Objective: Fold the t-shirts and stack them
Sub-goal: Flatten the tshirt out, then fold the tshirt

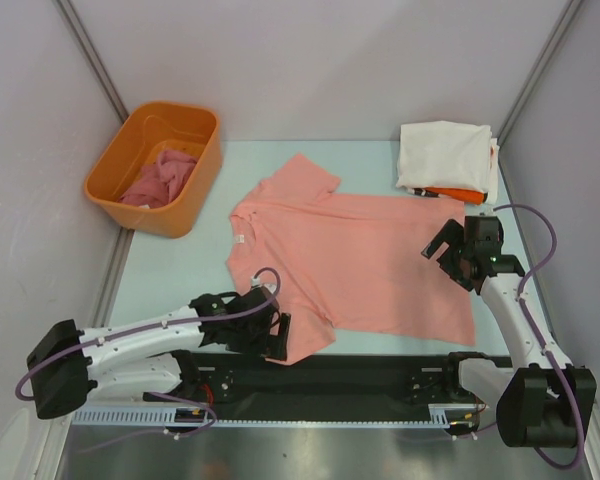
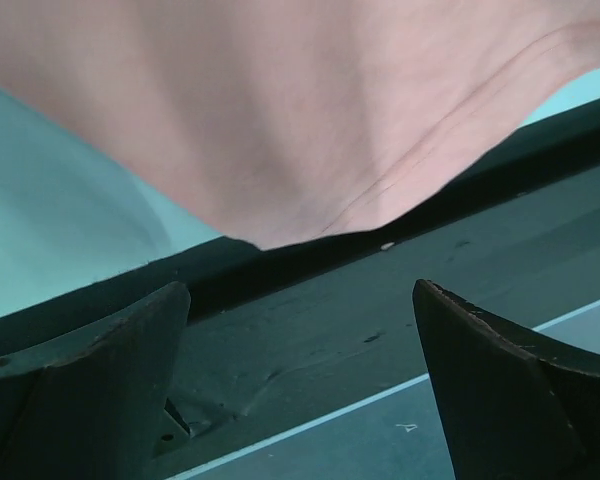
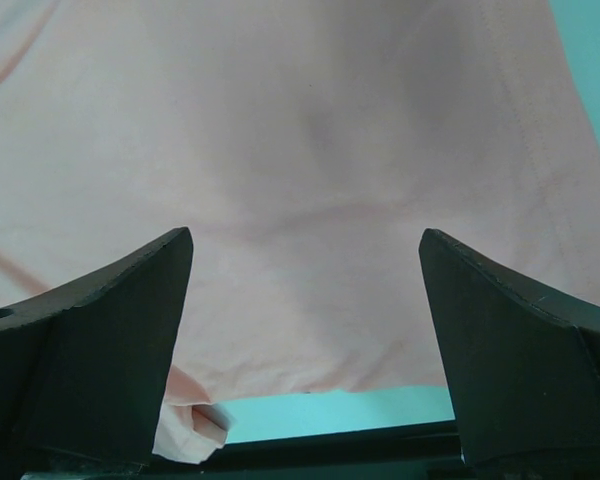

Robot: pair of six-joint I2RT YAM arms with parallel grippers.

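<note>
- A black strip (image 1: 360, 375) with a matte, lightly scuffed surface runs along the near edge of the pale teal table (image 1: 180, 270).
- The left gripper (image 2: 300, 290) sits low at that edge with its dark wedge-shaped fingers spread wide and nothing between them. The rounded, hemmed sleeve of the salmon-pink t-shirt (image 1: 370, 260) lies just ahead of it.
- The right gripper (image 3: 305, 235) hangs over the shirt's right hem, jaws apart and empty.
- The salmon-pink shirt is soft knit cloth, spread flat mid-table with faint creases. A small white tag (image 1: 238, 238) shows at its collar, too small to read.
- At the far left, a rounded orange plastic tub (image 1: 195, 190) holds a crumpled rose-pink t-shirt (image 1: 160, 180).
- At the far right, a cream-white t-shirt (image 1: 445, 152), folded square, lies on a folded orange t-shirt (image 1: 458, 193).
</note>
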